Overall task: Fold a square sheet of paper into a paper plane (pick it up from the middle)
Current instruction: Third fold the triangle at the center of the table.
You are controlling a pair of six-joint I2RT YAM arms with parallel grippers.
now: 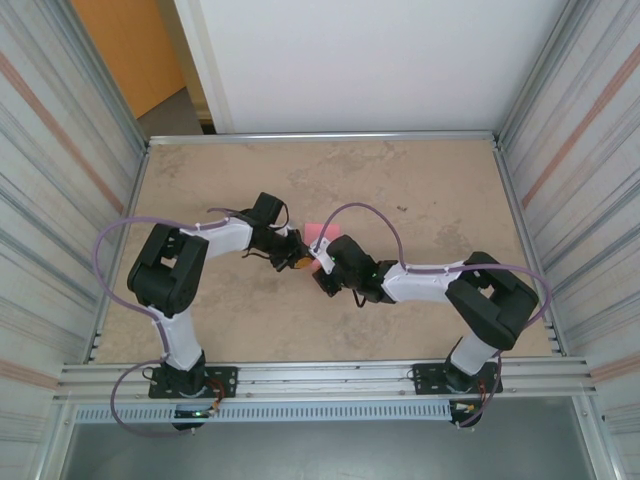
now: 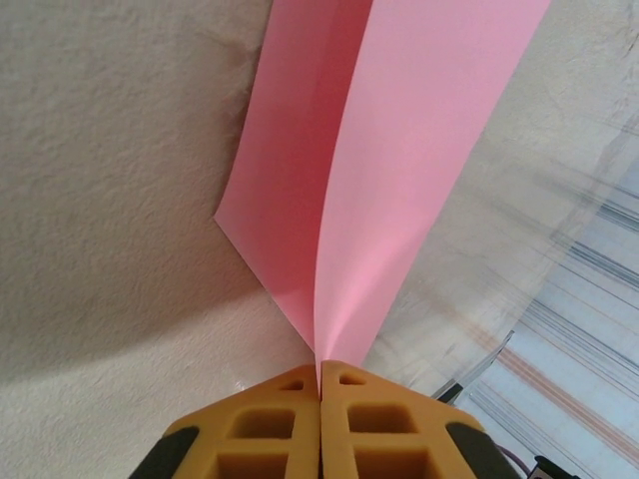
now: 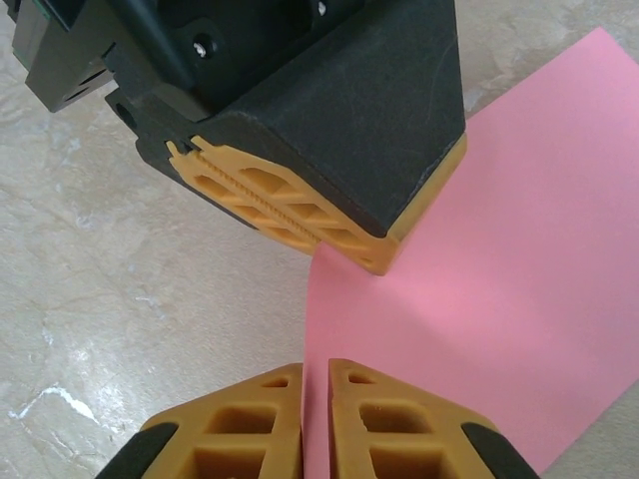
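Left gripper [image 2: 319,385] is clamped shut on the square sheet of paper [image 2: 399,170] at its crease. The sheet extends forward over the table [image 2: 110,200], at mid-table. Right gripper [image 3: 317,384] straddles the sheet's edge just beside the left one, jaws a narrow slit apart. Whether it is gripping the sheet cannot be determined.

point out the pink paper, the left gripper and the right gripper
pink paper [image 2: 399,150], left wrist view, on its lit right flap
left gripper [image 2: 319,374], left wrist view, between its jaws' tips
right gripper [image 3: 316,367], right wrist view, between its jaws' tips
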